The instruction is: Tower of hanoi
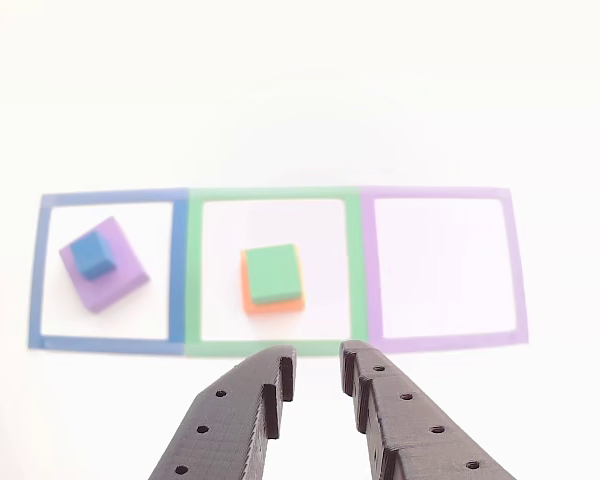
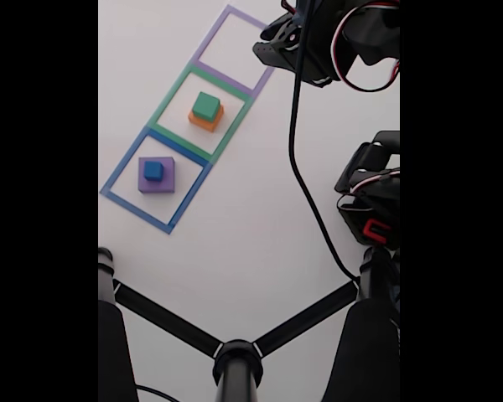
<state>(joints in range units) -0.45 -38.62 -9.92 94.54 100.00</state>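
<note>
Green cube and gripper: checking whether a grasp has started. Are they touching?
Apart. The other view shows the gripper open, with white table between its fingertips and the green cube.

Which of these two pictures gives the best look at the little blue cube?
The other view: the blue cube appears large and close, sitting on the purple block, with its top and side faces visible. In the fixed view the cube is small, seen from above.

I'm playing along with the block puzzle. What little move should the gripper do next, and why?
Probably swing toward the blue cube and lower over it. The gripper hangs open and empty near the green square's edge. The blue cube tops the purple block, the green cube tops the orange block, and the purple square holds no block.
</note>
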